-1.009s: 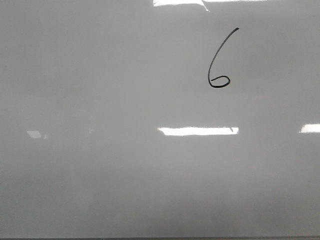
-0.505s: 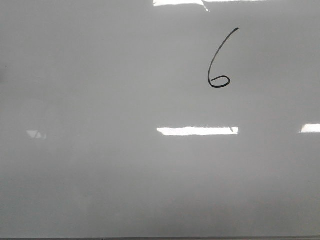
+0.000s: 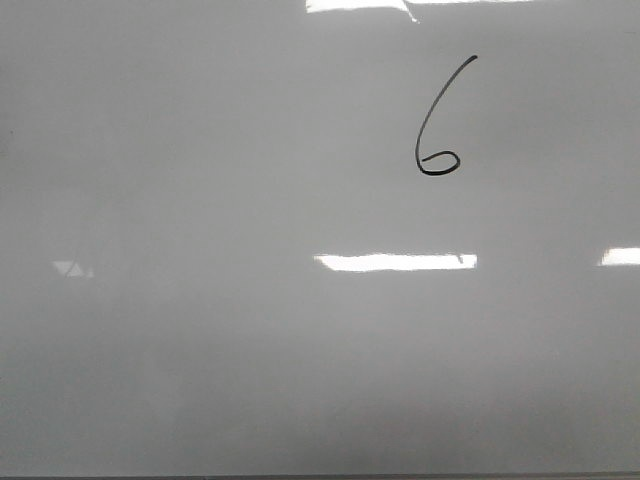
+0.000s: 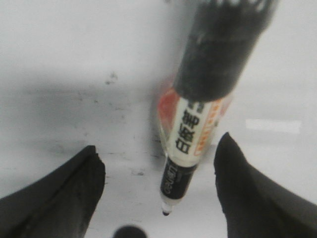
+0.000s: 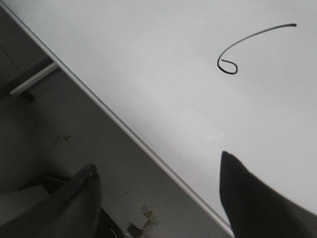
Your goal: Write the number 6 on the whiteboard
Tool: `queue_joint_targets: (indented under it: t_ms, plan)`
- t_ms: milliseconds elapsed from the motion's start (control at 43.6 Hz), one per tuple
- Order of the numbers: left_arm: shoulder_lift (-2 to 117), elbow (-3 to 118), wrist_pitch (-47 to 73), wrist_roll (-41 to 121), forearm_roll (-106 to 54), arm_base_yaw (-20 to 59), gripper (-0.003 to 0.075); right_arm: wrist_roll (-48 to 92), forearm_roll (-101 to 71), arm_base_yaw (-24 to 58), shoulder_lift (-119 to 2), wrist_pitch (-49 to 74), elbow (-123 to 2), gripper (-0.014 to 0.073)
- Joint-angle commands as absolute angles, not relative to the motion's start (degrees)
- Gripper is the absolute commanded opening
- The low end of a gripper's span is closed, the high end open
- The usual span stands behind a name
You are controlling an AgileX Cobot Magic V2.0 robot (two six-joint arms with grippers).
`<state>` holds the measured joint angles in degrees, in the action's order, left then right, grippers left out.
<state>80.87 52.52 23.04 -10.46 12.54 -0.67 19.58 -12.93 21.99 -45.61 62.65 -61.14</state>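
Since the number 6 (image 3: 437, 120) already sits complete on the whiteboard (image 3: 200, 330), in its upper part just right of centre, the writing step looks done and what remains is prob. just retreat or putting the pen away. Stroke is a long slanted curve closing into a small flat loop; the line looks continuous, no gaps seen. Front view shows no arm over the board.

Left pincer (image 4: 158, 198): jaws spread wide, w/ a marker (image 4: 198, 129) between them, tip pointing down toward a pale surface. Neither finger touches the barrel where visible; it seems held higher up, out of view, so can't tell what actually grips it. Tip appears off the surface, though blur makes that uncertain.

Right pincer (image 5: 158, 198): open, holding nothing, hanging over the board's edge w/ the floor (image 5: 59, 124) beyond; the 6 is well apart from it.

Next move, if any: keep the tip clear of the board so no stray mark spoils the figure.
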Motion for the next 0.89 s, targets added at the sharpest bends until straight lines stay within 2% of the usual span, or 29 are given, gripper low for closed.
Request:
queue_joint_targets:
  t_ms: [0, 183, 252, 596, 872]
  plan:
    - [75.7, 56.7, 27.2, -6.6, 12.5, 0.4, 0.0469, 12.7, -10.6, 21.5, -45.4, 60.0, -62.9, 0.0528]
    - [67.4, 62.5, 45.6, -3.0, 12.0, 4.3, 0.0469, -2.8, -2.4, 21.5, -45.4, 62.5, -62.9, 0.0528]
    - [63.8, 63.6, 48.8, -3.0, 11.6, 5.9, 0.0469, -5.7, 0.0, 21.5, -45.4, 63.6, -62.9, 0.0528]
    - [43.8, 60.2, 51.3, 0.0, 3.4, 11.7, 0.0469, -5.2, 1.0, 21.5, -39.3, 62.0, -57.6, 0.0528]
    - [36.0, 52.6, 51.3, 0.0, 3.1, 11.7, 0.0469, -0.6, 1.0, 21.5, -29.1, 56.1, -49.3, 0.0528]
